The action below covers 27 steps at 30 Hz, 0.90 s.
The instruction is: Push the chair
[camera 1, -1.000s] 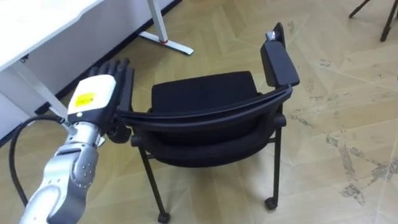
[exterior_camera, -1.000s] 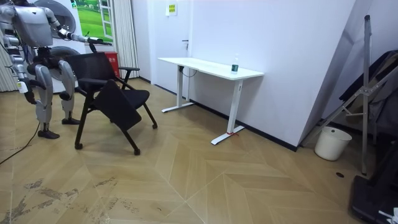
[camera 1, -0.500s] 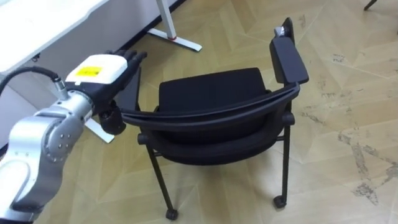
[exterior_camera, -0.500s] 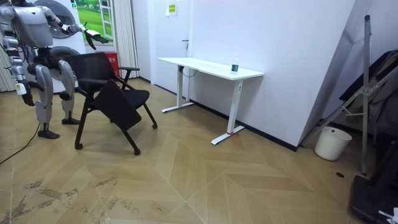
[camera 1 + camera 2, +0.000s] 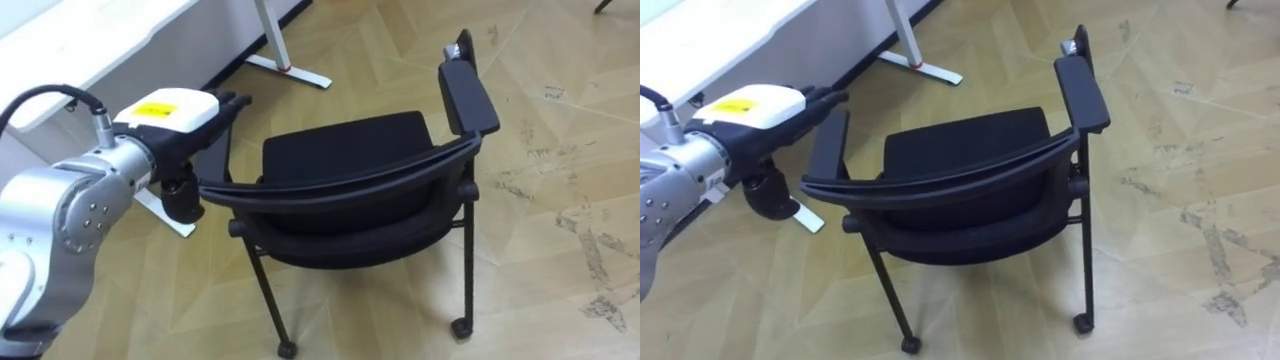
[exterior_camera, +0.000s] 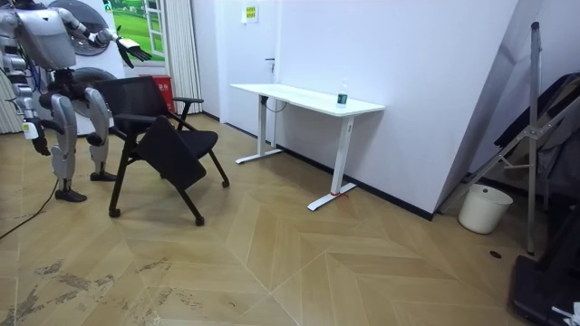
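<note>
Casters (image 5: 461,326) under the black chair (image 5: 340,150) suggest it will roll easily over the wood floor (image 5: 560,150). It will probably swing sideways if shoved off-centre. The frame looks stiff and fairly light, and the padded seat gives nothing to push on. The best hold is likely the curved backrest rail (image 5: 340,187), low and to the right of the left hand (image 5: 185,108). A flat palm could also press on the near armrest (image 5: 213,152), directly beneath the hand.

The left hand hovers over that armrest with its fingers stretched out straight, holding nothing. In the room view it is raised clear of the chair. The right hand (image 6: 33,132) hangs by the robot's side.

The chair stands just in front of the robot, below the left hand, with its seat facing away. Beyond the hand and to its left stands a white desk (image 5: 90,45). The desk foot (image 5: 293,71) lies on the floor ahead of the seat, where a straight push could catch a caster. A white bucket (image 6: 478,208) sits well away, out of the path.
</note>
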Motion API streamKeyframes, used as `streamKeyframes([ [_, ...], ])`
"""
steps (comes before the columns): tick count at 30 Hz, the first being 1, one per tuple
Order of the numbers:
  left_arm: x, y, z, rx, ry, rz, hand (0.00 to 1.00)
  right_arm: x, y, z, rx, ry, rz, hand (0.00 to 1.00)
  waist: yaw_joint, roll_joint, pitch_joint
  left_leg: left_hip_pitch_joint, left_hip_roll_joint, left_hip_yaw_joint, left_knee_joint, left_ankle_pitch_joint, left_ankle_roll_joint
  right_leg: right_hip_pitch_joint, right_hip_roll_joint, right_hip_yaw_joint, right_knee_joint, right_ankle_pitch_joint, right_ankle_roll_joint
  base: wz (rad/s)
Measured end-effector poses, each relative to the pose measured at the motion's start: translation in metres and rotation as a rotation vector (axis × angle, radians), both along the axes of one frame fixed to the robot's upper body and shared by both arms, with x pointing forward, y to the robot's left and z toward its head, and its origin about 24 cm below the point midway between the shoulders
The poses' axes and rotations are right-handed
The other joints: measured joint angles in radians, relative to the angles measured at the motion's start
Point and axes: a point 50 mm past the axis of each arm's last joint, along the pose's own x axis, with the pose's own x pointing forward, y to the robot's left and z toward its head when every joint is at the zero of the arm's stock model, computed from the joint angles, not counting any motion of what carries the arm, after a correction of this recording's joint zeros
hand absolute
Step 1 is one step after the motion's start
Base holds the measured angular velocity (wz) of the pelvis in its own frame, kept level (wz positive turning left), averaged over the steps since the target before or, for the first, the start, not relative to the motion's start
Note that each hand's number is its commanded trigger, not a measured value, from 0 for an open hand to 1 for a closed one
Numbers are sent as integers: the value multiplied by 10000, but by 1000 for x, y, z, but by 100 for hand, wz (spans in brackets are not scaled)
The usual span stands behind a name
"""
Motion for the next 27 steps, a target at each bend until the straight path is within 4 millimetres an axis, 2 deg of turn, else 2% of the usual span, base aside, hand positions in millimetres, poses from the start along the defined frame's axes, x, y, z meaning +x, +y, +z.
streamKeyframes([
  [8,1,2,-3,-15,203,94,0,0,1,0,72,-102,-297,0,-87,-161,113,-10,-5,16,16,0,0,12,-1,-25,-1,0,0,0],
  [14,10,7,-38,-622,1078,979,0,4,2,0,-251,-50,-56,0,-278,-298,196,13,-4,3,-8,0,0,-47,1,-16,162,-2,3,0],
  [16,13,5,-60,-1001,1671,1359,0,7,4,0,-329,15,335,0,-301,-408,173,-16,-4,9,-3,0,0,-105,4,29,149,-2,3,-6],
  [19,14,3,-78,-1385,2030,1689,0,12,9,-1,-272,-99,628,0,-336,-552,115,-156,1,26,73,0,1,-217,8,30,165,-1,3,0],
  [20,15,3,-77,-1435,1894,1692,0,12,9,-1,-260,-133,636,0,-332,-592,111,-175,1,25,88,0,1,-227,8,36,170,-1,1,0],
  [22,16,4,-81,-1543,1752,1833,0,12,13,-2,-218,-155,667,0,-334,-717,41,-166,1,27,144,0,1,-206,5,69,192,0,2,0],
  [27,17,1,-89,-1873,1490,2063,0,11,14,-3,-334,-135,585,0,-356,-711,25,-124,4,27,144,0,1,-165,9,65,209,5,-5,0],
])
